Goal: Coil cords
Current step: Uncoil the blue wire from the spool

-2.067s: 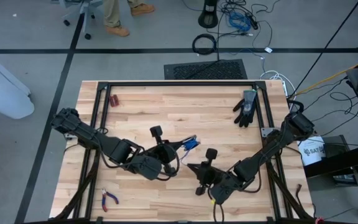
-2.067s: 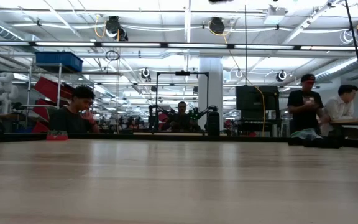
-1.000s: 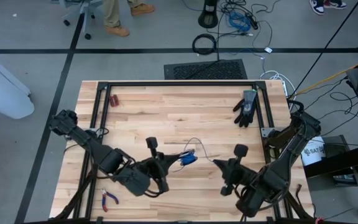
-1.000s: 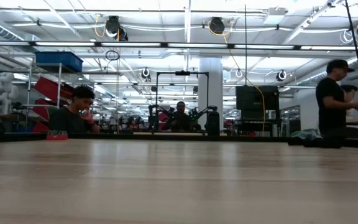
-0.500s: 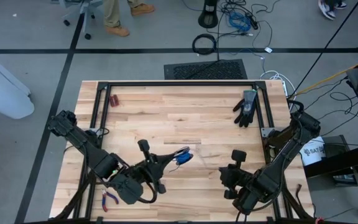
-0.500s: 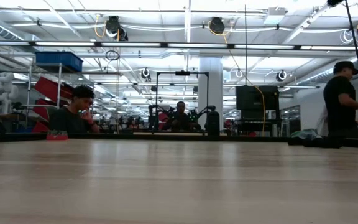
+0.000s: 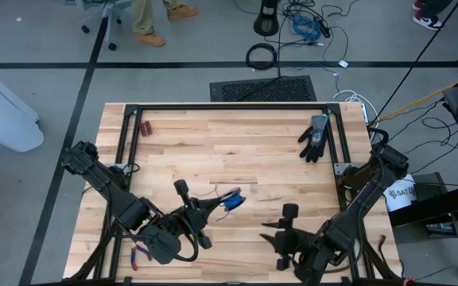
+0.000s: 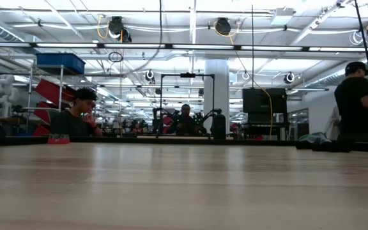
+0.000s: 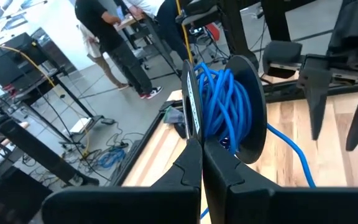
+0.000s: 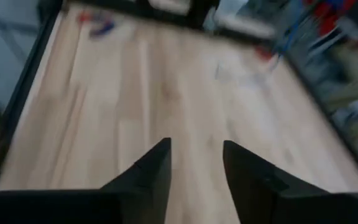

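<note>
The cord (image 7: 231,199) is a small bright blue coil above the table's middle, toward the near side. In the left wrist view the cord (image 9: 225,93) shows as blue turns wound between two dark round flanges. My left gripper (image 7: 215,205) is shut on it. My right gripper (image 7: 270,234) stands to the right, nearer the front edge. It is open, with nothing between its fingers (image 10: 157,165). Both its dark fingers (image 9: 316,106) show beyond the coil in the left wrist view. The low view shows neither gripper. My left gripper pinches the coil's near rim (image 9: 211,142) between its two shut fingers. The fingers come nearly level, slanting from the table's near left. The coil stands on edge beyond the fingertips, above the wood. One blue strand (image 9: 291,152) hangs slack from it.
A black glove (image 7: 315,137) lies at the far right. Red-handled pliers (image 7: 140,253) lie at the near left corner, and a small red-brown piece (image 7: 145,127) at the far left. A black frame rail (image 7: 229,106) rims the table. People stand beyond it.
My right gripper has let go of the thin strand that ran to it from the coil. It now stands open, nearer the table's front edge, a little to the left. The strand now loops over the wood beside the coil. My left gripper has drawn the coil slightly leftward.
</note>
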### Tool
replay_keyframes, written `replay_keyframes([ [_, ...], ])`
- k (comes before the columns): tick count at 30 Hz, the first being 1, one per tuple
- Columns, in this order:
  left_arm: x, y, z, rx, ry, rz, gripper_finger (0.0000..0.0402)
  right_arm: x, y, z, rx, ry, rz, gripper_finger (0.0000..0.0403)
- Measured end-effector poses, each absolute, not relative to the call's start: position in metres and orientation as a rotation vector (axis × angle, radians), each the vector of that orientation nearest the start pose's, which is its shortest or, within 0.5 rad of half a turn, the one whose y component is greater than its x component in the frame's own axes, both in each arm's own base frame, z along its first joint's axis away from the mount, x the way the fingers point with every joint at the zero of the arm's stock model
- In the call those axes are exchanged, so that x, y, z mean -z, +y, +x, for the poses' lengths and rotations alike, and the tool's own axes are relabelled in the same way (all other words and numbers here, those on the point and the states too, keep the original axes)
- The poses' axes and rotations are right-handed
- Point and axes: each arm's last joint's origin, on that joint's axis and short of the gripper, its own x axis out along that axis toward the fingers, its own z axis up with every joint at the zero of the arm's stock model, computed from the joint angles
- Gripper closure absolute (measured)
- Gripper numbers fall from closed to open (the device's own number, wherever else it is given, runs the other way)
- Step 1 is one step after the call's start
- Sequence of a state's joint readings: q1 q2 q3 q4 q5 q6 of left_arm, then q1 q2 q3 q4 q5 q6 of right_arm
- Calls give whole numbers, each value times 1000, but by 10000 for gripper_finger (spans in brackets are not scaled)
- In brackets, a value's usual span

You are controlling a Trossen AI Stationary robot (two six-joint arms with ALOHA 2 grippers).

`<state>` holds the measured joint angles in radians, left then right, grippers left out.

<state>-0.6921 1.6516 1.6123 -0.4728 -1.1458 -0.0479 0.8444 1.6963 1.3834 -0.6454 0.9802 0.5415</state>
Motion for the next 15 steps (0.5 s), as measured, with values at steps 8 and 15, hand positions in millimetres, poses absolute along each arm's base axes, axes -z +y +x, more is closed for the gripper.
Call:
replay_keyframes([
  [8, -378, -213, 289, -445, 294, 364, 399, -266, 256, 288, 299, 411, -327, 240],
  [15, -379, -213, 289, -446, 287, 355, 399, -249, 252, 311, 339, 412, -381, 238],
])
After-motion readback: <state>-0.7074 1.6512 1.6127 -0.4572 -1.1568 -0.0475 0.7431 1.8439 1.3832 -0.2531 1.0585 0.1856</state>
